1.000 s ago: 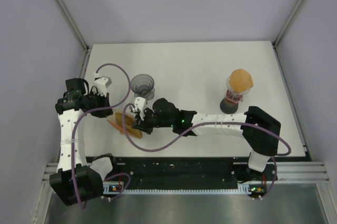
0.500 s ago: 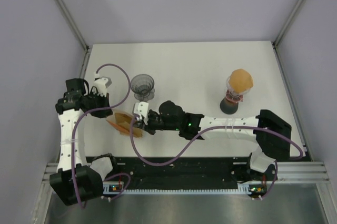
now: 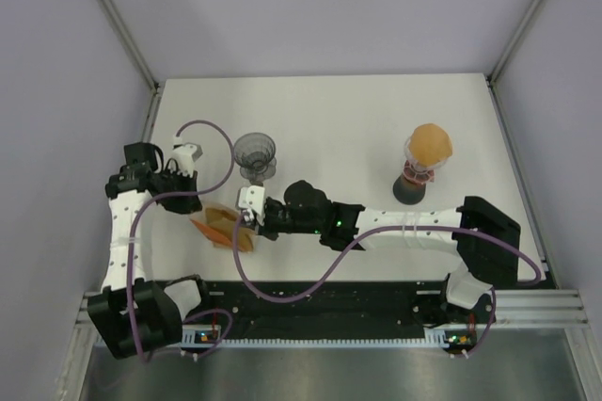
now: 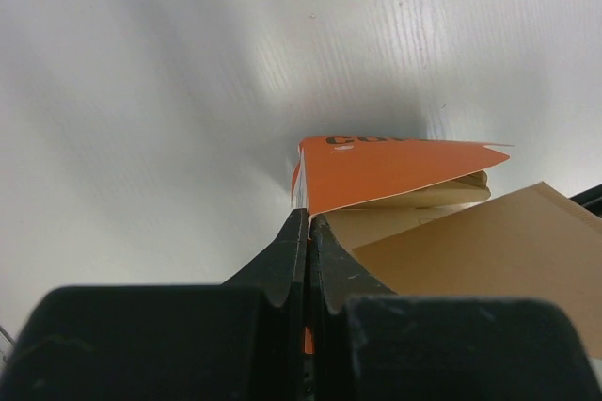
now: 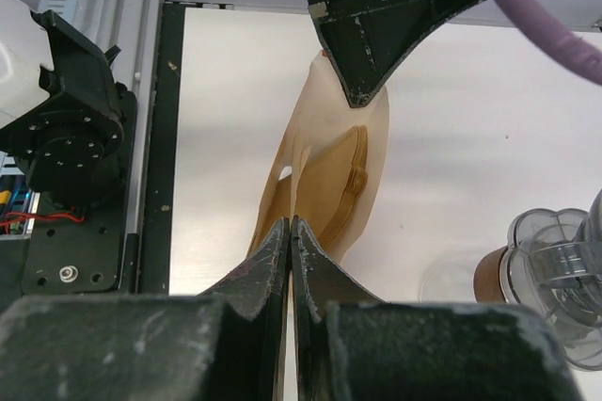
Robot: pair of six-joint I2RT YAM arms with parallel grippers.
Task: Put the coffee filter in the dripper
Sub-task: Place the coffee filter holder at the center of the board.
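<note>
An orange packet of filters [image 3: 216,223] lies near the table's left front, and my left gripper [image 3: 200,214] is shut on its orange flap [image 4: 395,164]. My right gripper [image 3: 247,225] comes in from the right and is shut on a brown paper coffee filter [image 5: 331,175] that sticks out of the packet's open end. In the right wrist view the left gripper [image 5: 362,90] hangs above the filter's far tip. The dripper [image 3: 254,153], clear grey plastic, stands upright just beyond both grippers and shows nothing inside it. It also shows at the right edge as the dripper [image 5: 557,264].
A clear vessel with a rounded orange-brown top on a dark base [image 3: 426,162] stands at the right. The left arm's base [image 5: 73,128] and the black rail [image 3: 329,302] run along the table's near edge. Grey walls close off both sides.
My right arm's elbow has swung right. The packet and filter have shifted slightly left. Both grippers have stayed shut.
</note>
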